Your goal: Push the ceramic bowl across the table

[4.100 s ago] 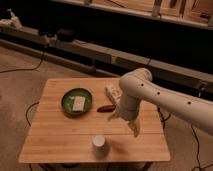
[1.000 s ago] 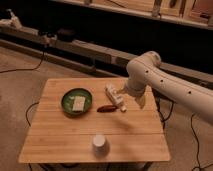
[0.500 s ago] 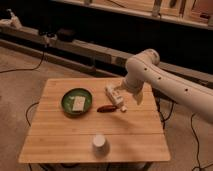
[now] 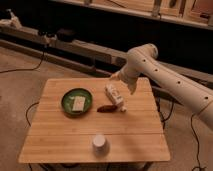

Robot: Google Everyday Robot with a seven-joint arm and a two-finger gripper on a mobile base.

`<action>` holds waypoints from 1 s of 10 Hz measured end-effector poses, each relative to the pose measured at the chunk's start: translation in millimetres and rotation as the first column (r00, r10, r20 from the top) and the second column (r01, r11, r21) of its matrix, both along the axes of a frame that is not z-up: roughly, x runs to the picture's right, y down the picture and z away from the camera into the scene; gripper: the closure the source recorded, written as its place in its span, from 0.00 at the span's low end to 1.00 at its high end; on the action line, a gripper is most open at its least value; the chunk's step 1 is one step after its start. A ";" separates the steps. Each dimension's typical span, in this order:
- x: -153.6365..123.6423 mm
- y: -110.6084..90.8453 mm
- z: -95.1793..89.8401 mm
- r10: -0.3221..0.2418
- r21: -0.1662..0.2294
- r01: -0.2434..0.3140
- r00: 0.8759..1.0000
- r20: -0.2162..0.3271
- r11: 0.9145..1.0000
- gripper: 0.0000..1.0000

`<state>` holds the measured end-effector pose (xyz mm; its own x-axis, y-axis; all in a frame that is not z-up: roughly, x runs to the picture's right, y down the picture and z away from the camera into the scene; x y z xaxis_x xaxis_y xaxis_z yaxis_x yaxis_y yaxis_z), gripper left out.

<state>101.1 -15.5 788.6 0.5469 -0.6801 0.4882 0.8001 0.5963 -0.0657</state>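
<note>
**Hand moved back, bowl untouched**

Since the earlier frames, your hand has moved from over the right middle of the table toward its far edge; nothing else has shifted. It hangs there with fingers apart and empty. The bowl sits on the left half, well apart from the hand. A white object and a brown item lie between them. A straight sweep would likely drag both into the bowl. Pushed too far left, the bowl may go over the edge.

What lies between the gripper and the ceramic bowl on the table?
Camera view: a white boxy object and a reddish-brown item lie between the gripper, over the far side of the table, and the ceramic bowl.
</note>
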 end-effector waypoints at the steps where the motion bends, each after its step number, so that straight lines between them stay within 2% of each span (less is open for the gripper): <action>1: -8.7 -5.6 5.3 -0.012 -0.004 0.012 1.000 0.028 1.000 0.20; 3: -26.6 -19.4 9.1 -0.043 0.002 0.043 0.997 0.068 0.999 0.24; 6: -45.1 -37.2 18.2 -0.058 0.017 0.057 0.994 0.098 0.998 0.52; 8: -58.8 -47.4 31.4 -0.041 0.027 0.038 0.992 0.117 0.999 0.74; 9: -62.1 -51.2 35.0 -0.033 0.033 0.029 0.992 0.123 0.999 0.80; 10: -68.3 -57.0 40.7 -0.021 0.041 0.016 0.991 0.131 0.999 0.91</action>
<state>32.8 -72.5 829.3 0.4671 -0.7099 0.5271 0.8110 0.5815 0.0646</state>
